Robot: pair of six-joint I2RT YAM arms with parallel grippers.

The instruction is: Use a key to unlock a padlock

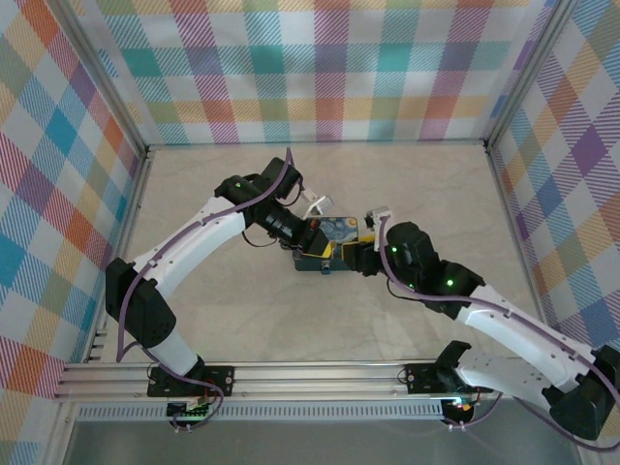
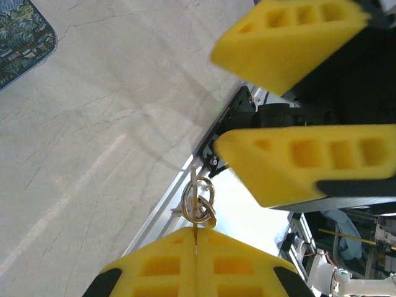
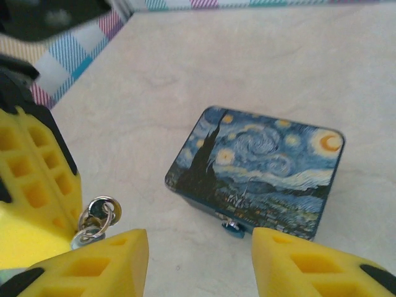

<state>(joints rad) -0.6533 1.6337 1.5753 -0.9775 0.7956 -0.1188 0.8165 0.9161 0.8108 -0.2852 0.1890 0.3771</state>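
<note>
left tool (image 2: 195,242) clenched on key (image 2: 197,213); right tool (image 3: 198,272) released, empty; starry-night box (image 3: 260,161) shut, contents unk.

White shells and black joints are being shown on the left arm (image 1: 194,237) and right arm (image 1: 513,325); purple cables (image 1: 119,334) are being run alongside, yellow hollow-celled fingers (image 2: 266,176) being worn.

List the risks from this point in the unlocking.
1. The left gripper is shut on a thin metal edge with the key ring hanging free; it may twist or slip in any handover.
2. The right gripper, open, sits very close to the left one; the two might collide.
3. The Starry Night box lies loose on the table, so pushing at the small blue fitting on its front could slide it.
</note>
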